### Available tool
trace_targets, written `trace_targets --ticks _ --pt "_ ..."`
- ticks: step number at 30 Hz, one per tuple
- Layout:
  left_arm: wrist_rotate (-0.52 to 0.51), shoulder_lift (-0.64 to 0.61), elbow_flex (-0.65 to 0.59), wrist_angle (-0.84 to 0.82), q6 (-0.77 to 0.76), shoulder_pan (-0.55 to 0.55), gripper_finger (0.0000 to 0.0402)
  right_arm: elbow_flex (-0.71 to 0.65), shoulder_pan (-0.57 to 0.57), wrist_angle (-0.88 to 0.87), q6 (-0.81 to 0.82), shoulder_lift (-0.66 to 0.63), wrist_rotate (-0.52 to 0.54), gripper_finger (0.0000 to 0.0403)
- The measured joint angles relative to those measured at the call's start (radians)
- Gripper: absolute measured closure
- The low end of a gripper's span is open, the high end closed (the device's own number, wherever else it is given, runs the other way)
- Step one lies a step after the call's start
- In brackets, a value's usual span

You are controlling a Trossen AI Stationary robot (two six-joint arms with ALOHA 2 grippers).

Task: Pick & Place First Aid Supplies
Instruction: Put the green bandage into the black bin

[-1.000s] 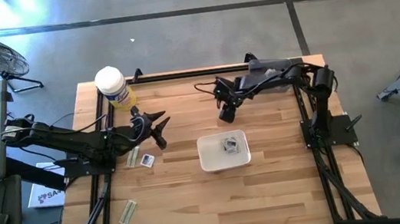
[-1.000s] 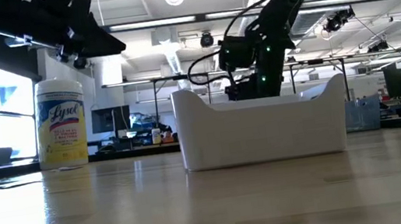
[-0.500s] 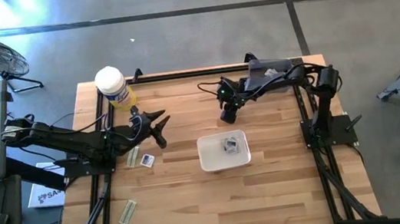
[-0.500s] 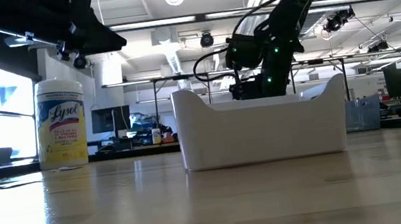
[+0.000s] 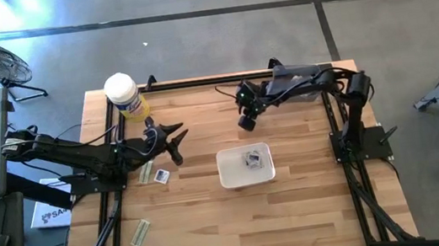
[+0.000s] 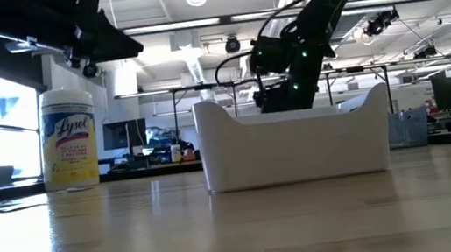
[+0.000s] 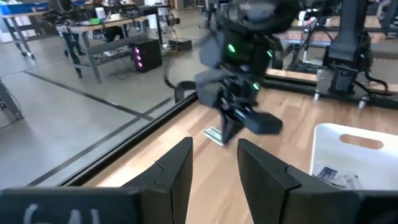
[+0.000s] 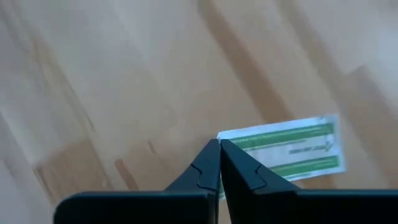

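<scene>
Right gripper (image 8: 219,144) jaws just snapped fully shut behind the white tray (image 5: 233,175), apparently pinching the green-striped strip's (image 8: 292,149) end; grip unconfirmed. Left gripper (image 5: 172,138) jaws part-open, empty, left of tray. Square packet (image 5: 252,158) already in tray.

Print on the packets inside the white tray (image 5: 228,175) is way too tiny to read from overhead, and from table level the tray wall (image 6: 295,147) hides them completely. The right gripper (image 7: 239,118) is a blur from the left wrist cam. On the right wrist cam, its own closed fingers (image 8: 211,168) cover one end of the green-striped strip (image 8: 292,149), so can't tell if it's actually pinched.
</scene>
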Motion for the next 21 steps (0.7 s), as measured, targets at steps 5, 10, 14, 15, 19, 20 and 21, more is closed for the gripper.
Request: trace_targets --ticks 5,10,14,15,19,20,21 --pt "0.004 0.000 0.000 -0.023 0.000 0.000 0.0277 0.031 -0.024 -0.020 0.010 -0.003 -0.019 0.0401" --pt "0.006 0.000 0.000 -0.036 0.000 0.000 0.0277 0.074 -0.031 -0.087 0.018 -0.017 -0.014 0.0402" --pt "0.006 0.000 0.000 -0.041 0.000 0.000 0.0277 0.114 -0.032 -0.150 0.036 -0.063 0.029 0.0402" --pt "0.006 0.000 0.000 -0.040 0.000 0.000 0.0277 0.125 -0.032 -0.166 0.049 -0.082 0.041 0.0402" --pt "0.006 0.000 0.000 -0.041 0.000 0.000 0.0277 0.173 -0.043 -0.270 0.121 -0.158 0.123 0.0402" --pt "0.006 0.000 0.000 -0.040 0.000 0.000 0.0277 0.183 -0.049 -0.303 0.148 -0.181 0.148 0.0402" --pt "0.006 0.000 0.000 -0.042 0.000 0.000 0.0277 0.191 -0.054 -0.337 0.179 -0.205 0.171 0.0401"
